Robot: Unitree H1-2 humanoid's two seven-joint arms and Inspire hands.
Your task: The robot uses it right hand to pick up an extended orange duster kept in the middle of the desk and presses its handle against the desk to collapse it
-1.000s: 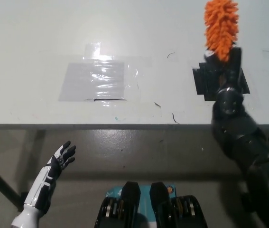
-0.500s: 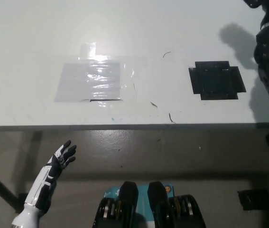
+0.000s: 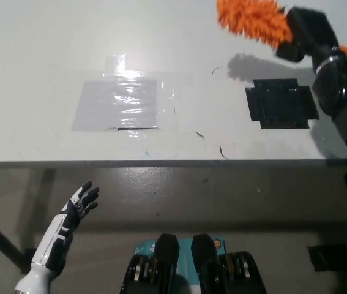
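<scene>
Holding the orange duster up in the upper right of the frame, I am keeping my black right hand closed around its handle, with the fluffy head sticking out toward the left and lying roughly level above the desk. A small orange tip is showing on the far side of the hand, probably the handle's end, though I cannot tell how much handle is left extended. The duster is off the surface, throwing a shadow just above the black taped square. I am judging that the grasp is done and that the handle has already been pressed down against the desk, so the pressing is over. The black square sits right below the hand and is the spot I pushed on. The clear taped sheet in the middle of the desk is lying bare. My white left hand is resting at the lower left, below the desk edge, fingers spread and holding nothing, well out of the way.
</scene>
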